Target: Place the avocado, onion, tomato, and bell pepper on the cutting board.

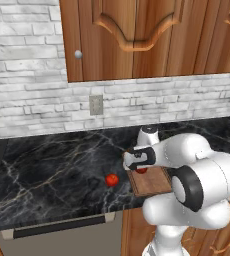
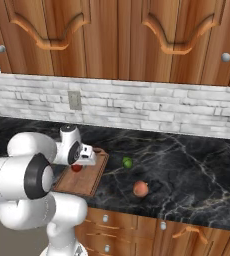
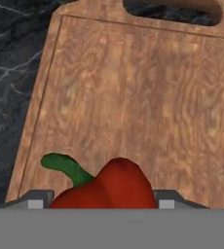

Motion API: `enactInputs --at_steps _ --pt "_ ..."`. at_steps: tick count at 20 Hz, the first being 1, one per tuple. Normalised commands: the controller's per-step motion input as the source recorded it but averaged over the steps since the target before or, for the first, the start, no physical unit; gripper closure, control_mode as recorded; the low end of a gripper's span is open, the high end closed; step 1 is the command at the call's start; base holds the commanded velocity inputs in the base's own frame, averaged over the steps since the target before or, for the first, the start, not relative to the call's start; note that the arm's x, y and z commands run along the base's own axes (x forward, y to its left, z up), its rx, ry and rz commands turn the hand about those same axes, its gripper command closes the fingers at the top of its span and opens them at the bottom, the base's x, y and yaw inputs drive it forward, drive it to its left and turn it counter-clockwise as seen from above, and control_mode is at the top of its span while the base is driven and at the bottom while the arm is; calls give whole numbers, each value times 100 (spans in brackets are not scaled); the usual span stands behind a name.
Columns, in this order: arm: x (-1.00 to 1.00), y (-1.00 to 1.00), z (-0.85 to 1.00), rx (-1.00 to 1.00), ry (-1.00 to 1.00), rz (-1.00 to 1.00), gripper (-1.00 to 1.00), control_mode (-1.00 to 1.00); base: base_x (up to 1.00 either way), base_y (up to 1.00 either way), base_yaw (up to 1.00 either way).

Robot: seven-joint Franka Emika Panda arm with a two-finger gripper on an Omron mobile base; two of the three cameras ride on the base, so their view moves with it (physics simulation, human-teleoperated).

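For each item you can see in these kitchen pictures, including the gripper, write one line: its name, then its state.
bell pepper: between the gripper's fingers, over the board.
gripper: closed around the pepper.
cutting board: flat on the counter, nothing else on it.
tomato: on the counter, off the board.
avocado: on the counter, off the board.
onion: on the counter, off the board.

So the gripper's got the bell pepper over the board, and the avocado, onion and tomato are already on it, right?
Not quite. The gripper does hold the bell pepper over the cutting board, but the others lie on the counter: the right base view shows the avocado and onion, the left base view the tomato.
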Motion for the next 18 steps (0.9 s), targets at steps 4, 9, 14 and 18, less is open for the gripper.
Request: enactInputs --at_steps 4,9,14,18 --pt "37 6 -41 0 11 0 100 -100 0 0 0" --pt "12 2 -53 0 12 0 -100 -100 0 0 0" --pt "0 0 -30 0 2 0 -100 -100 0 0 0" --pt "0 0 -3 0 0 0 -100 -100 0 0 0"
